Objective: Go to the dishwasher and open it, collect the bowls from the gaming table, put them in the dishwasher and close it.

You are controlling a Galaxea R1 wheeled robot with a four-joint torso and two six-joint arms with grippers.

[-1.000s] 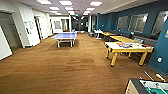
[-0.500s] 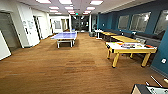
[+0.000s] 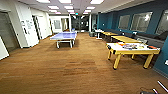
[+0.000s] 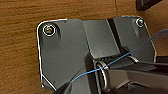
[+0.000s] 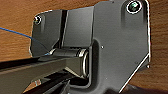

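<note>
Nowhere can any writing be read; papers on the white wall (image 3: 25,25) at left are too blurred. Brown wood-look floor (image 3: 75,70) runs down a long room with ceiling lights and a dark blue wall (image 3: 110,21) on the right. A yellow-legged table (image 3: 132,50) stands at right, its long axis across the view, with colourful things on top too blurred to name. Farther off, left of centre, stands a blue ping-pong table (image 3: 63,36). Whether either claw is apart or together, I cannot tell; both wrist views look down on floor.

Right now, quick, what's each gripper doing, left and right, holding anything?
Left gripper: cannot be told from the left wrist view, and nothing held can be made out.
Right gripper: cannot be told from the right wrist view either.
</note>
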